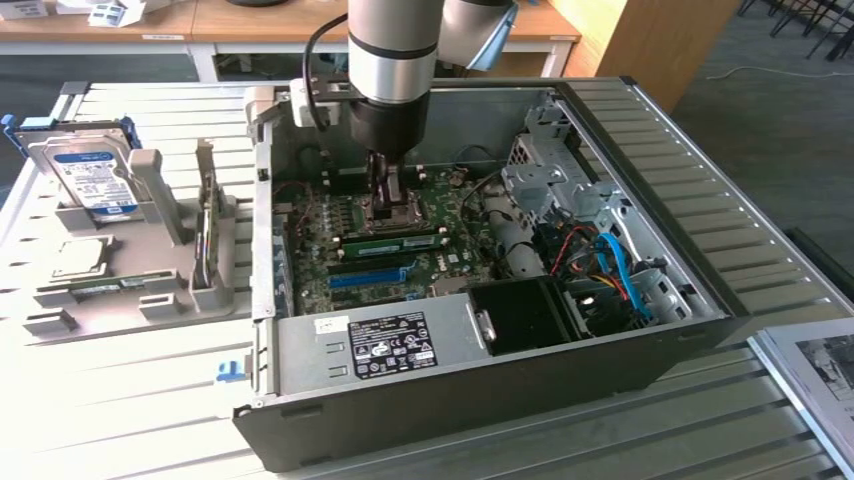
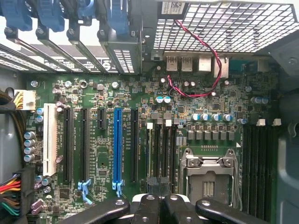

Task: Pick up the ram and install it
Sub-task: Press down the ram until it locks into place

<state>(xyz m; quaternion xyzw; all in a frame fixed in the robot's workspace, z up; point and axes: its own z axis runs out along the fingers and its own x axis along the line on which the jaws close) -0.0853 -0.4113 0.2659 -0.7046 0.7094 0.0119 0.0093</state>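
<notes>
The ram is lying seated across the motherboard, just to one side of the pincer, which is hovering closed and holding nothing.

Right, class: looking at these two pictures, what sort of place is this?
Probably a robotics lab or workshop bench for computer assembly. An open PC case sits on a slatted metal table, a grey fixture holds a hard drive, and desks stand behind.

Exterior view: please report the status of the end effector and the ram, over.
End effector shut, low inside the case. Ram lies along the memory slots, close by its tip; seated or not, cannot tell. No obstacle seen between them.
</notes>
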